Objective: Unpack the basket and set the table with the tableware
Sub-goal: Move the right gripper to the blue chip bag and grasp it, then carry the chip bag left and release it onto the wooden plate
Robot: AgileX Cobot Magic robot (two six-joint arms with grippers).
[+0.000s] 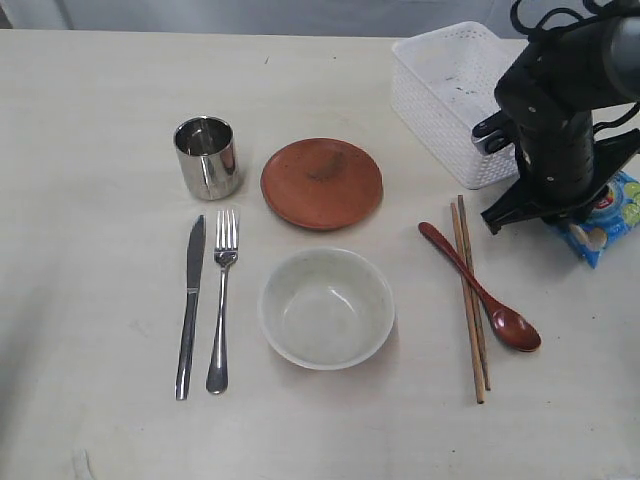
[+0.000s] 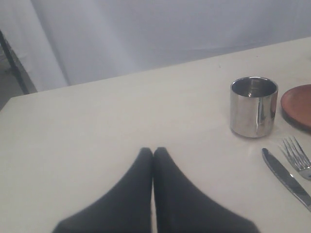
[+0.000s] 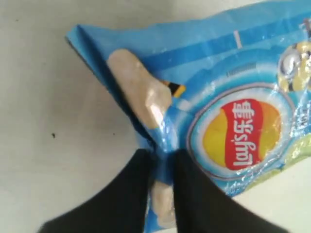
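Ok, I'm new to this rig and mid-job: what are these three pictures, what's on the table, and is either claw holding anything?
This is a two-armed robot with a two-finger gripper on each arm. The wide picture, showing the black right arm, comes from a camera off the arms; the other two come from cameras on the wrists. On the table lie a steel cup, brown plate, knife, fork, pale bowl, red spoon and chopsticks, with the white basket toward that picture's top right. The left gripper is shut on nothing above bare table. The right gripper pinches a blue chip bag beside the basket.
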